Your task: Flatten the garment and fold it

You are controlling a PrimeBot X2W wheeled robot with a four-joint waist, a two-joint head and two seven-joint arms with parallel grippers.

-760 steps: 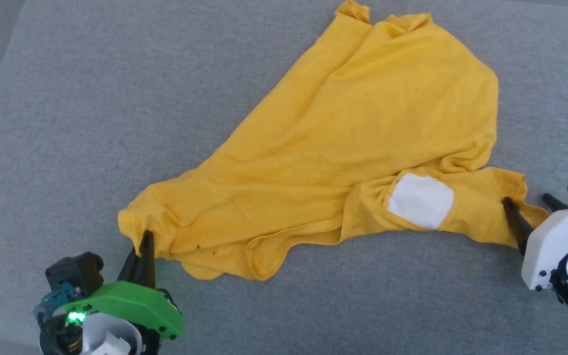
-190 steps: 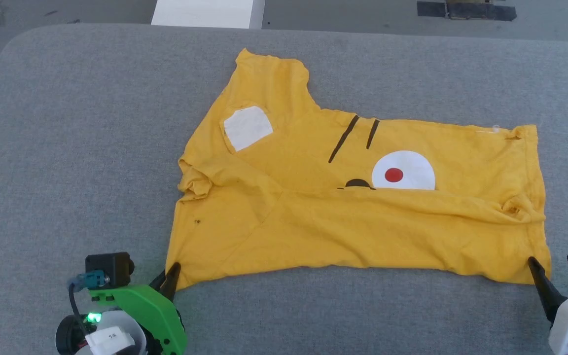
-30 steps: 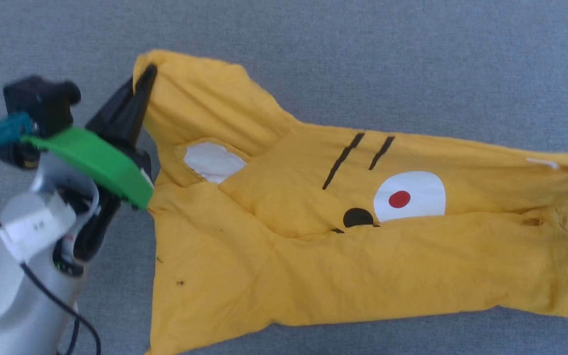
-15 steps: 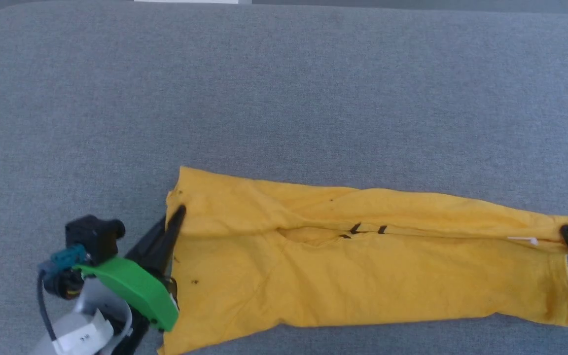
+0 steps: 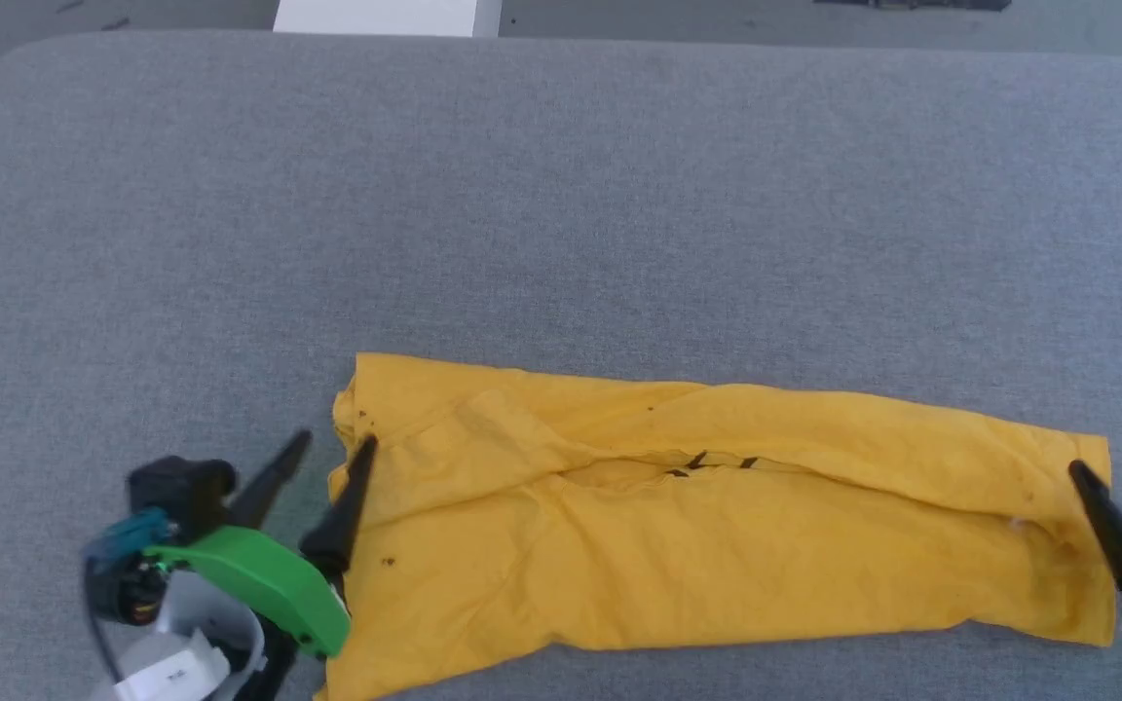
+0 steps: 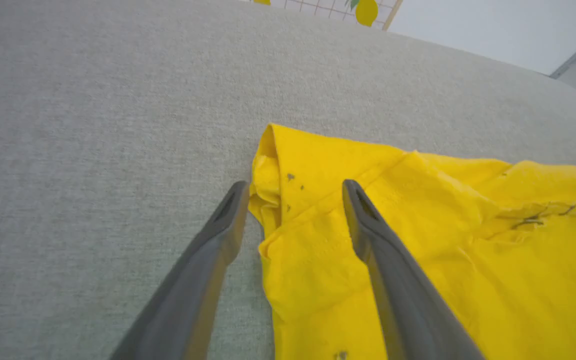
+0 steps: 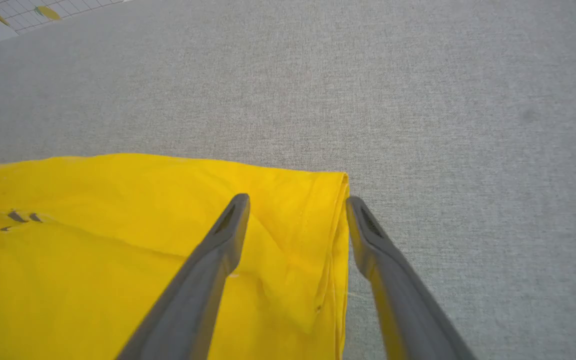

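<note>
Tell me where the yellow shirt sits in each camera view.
Head view: shirt lies across the lower middle towards the right.
Left wrist view: shirt at centre and right, under the fingers.
Right wrist view: shirt at lower left.
Shared landmark: black stripes peeking from the fold.

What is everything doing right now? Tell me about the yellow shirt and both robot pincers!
yellow T-shirt: folded into a long, wrinkly band; just bits of its black stripes peek out.
left pincer: open, holding nothing, fingers astride the shirt's left end.
right pincer: open, holding nothing, fingers astride the shirt's right end.
grey padded surface: carrying the shirt.
</note>
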